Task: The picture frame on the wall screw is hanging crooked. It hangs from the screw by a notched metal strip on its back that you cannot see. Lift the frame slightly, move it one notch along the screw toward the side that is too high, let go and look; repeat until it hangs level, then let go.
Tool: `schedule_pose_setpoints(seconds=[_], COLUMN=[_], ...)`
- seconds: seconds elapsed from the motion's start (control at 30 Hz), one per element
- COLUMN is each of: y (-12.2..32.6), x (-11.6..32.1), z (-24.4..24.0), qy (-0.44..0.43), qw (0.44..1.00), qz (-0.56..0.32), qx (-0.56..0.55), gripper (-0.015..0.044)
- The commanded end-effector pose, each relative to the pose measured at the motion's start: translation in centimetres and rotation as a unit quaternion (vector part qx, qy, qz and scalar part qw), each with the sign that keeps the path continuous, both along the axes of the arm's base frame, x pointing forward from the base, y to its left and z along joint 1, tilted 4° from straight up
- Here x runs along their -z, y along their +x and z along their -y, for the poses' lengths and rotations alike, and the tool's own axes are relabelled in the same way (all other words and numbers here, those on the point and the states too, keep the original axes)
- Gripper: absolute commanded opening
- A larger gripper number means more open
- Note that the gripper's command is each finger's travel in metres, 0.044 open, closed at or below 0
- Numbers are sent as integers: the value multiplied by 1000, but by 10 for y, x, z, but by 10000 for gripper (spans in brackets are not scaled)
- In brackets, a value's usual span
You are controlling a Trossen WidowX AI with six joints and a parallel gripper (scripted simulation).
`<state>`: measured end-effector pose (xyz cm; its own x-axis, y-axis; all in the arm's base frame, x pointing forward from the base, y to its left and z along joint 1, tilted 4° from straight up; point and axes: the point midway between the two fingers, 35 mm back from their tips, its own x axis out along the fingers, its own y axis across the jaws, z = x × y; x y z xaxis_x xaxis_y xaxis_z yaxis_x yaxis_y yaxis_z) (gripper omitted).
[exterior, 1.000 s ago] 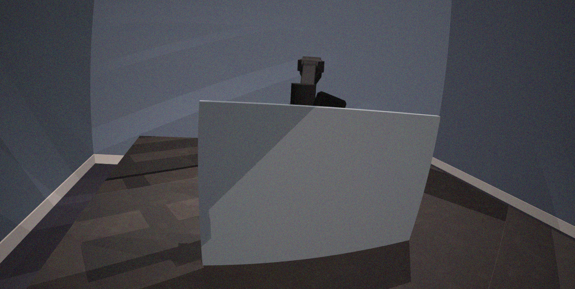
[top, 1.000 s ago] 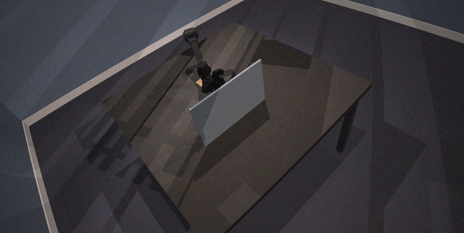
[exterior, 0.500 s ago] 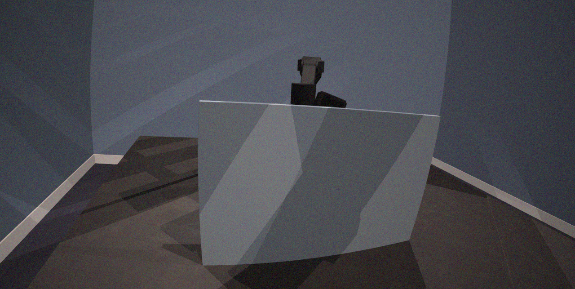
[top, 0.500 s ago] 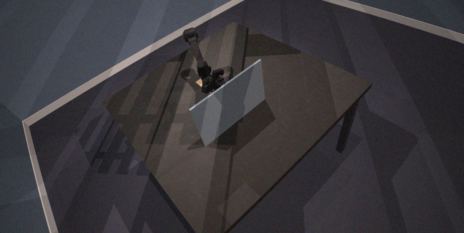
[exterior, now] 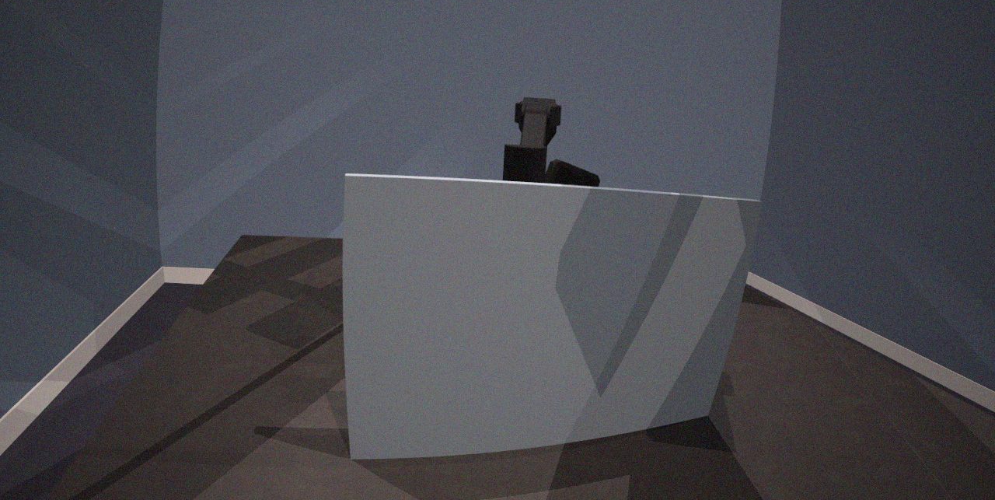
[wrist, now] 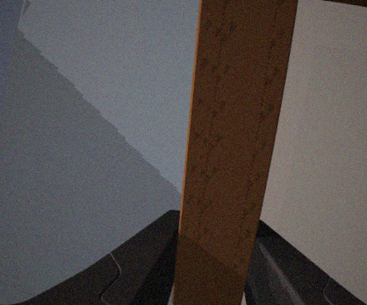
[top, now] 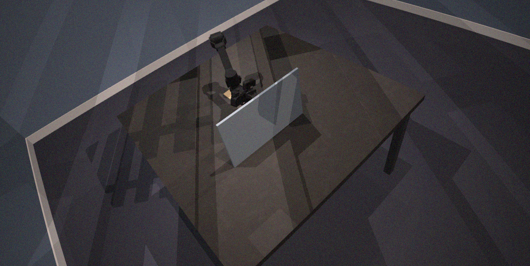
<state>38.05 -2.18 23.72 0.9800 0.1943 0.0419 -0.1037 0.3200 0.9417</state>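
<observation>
The brown wooden picture frame [wrist: 234, 127] shows close up in the wrist view: one bar runs from top to bottom, with a pale inner area to its right and a bit of another bar at the top right corner. My gripper [wrist: 213, 227] is shut on this bar, one dark finger on each side. In the top view, a small tan patch [top: 227, 94] beside the arm may be part of the frame. The upright pale panel [top: 259, 120] [exterior: 473, 316] hides most of the frame and the fingers in the top and exterior views. The screw is hidden, and I cannot tell the frame's tilt.
The dark arm [top: 224, 58] [exterior: 534, 127] stands behind the panel, on the far side from the top and exterior views. The panel stands on a brown table [top: 352, 109] [exterior: 821, 386]. Banded shadows cross the table, the floor and the room walls.
</observation>
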Motion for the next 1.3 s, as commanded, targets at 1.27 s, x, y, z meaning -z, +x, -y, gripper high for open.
schedule_pose_setpoints(seconds=[1.27], y=[1], x=[7], z=[4], qy=[1], qw=[1000], qz=[2], qx=[0], gripper=[0])
